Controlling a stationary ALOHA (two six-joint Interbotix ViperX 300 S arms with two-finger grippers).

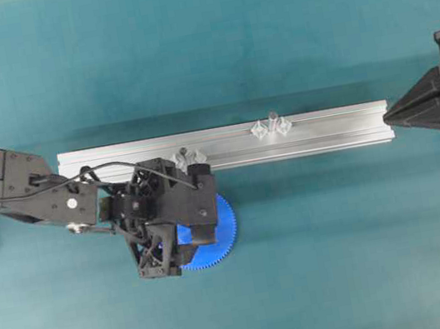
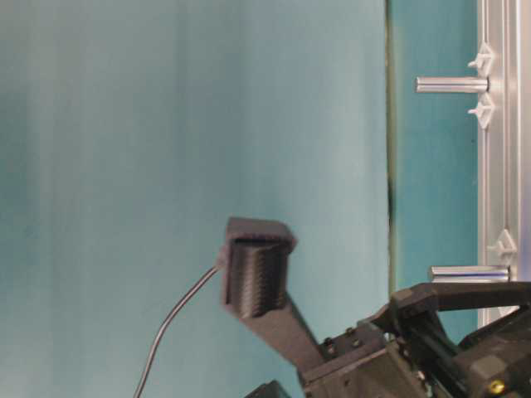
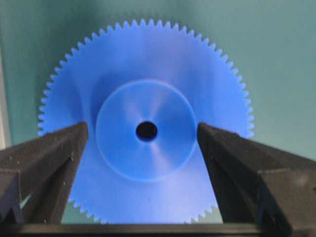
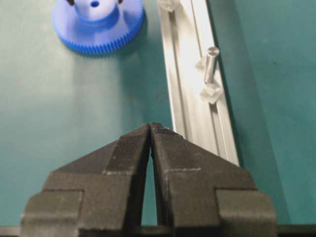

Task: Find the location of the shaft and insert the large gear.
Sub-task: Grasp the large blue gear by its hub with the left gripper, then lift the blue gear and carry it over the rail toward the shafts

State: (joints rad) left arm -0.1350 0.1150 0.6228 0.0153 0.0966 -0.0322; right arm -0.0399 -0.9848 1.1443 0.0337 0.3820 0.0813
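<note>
The large gear point(image 3: 148, 64) is a bright blue toothed disc lying flat on the teal mat, just in front of the rail point(image 1: 325, 134). My left gripper point(image 3: 141, 133) is open and hangs over it, one finger point(image 3: 54, 158) on each side of the raised hub, holding nothing. From overhead the left gripper point(image 1: 188, 237) hides much of the gear point(image 1: 224, 230). Two grey shafts stand on the rail: one point(image 1: 185, 154) beside the left gripper, the other point(image 1: 273, 120) further right. My right gripper point(image 4: 150, 126) is shut and empty, at the rail's right end point(image 1: 386, 113).
The aluminium rail point(image 4: 197, 94) runs across the middle of the mat, with small translucent mounts beside each shaft point(image 4: 211, 61). Black frame posts stand at the left and right edges. The table-level view shows both shafts point(image 2: 452, 84) point(image 2: 469, 272) and one left finger point(image 2: 255, 274).
</note>
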